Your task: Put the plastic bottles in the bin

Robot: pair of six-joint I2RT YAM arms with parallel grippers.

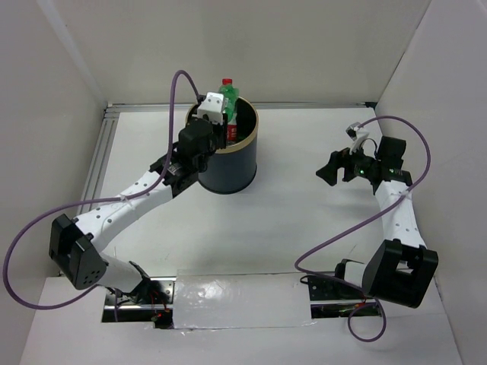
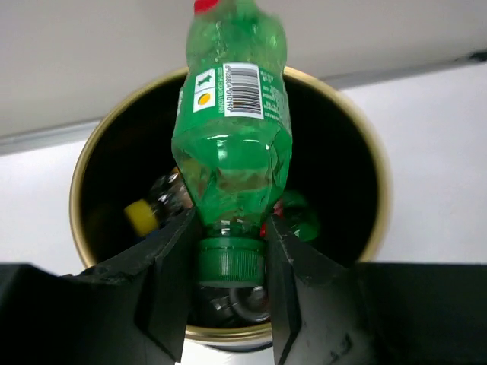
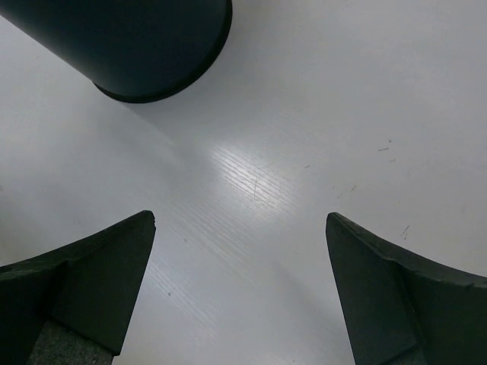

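Left jaws: opening around the green bottle (image 2: 232, 144) at its green cap (image 2: 230, 258). I see the fingers (image 2: 169, 289) on either side of it.

Left wrist view: the bottle body runs from the cap at lower centre up to the top edge of the frame, barcode label toward the camera. It lies across the open mouth of the bin (image 2: 82, 190). A red patch sits at the very top edge, by the bottle's far end; I cannot tell what it belongs to.

Top view: the same bottle (image 1: 230, 100) sticks up past the gold rim at upper centre of the frame. The bin (image 1: 228, 167) stands on the desk (image 1: 304, 243).

Bin contents, left wrist view: a yellow cap (image 2: 141, 215) at left inside the wall, a second green bottle (image 2: 302, 219) at right. Clear plastic lies between them, too dark for me to count.

Right jaws: wide apart, nothing between them. In the right wrist view the fingers (image 3: 84, 289) sit at the lower corners with bare white desk (image 3: 304, 114) between. The dark base of the bin (image 3: 144, 53) is at upper left, well apart from them. In the top view the right arm (image 1: 396, 220) ends at middle right of the frame, well apart from the bin.
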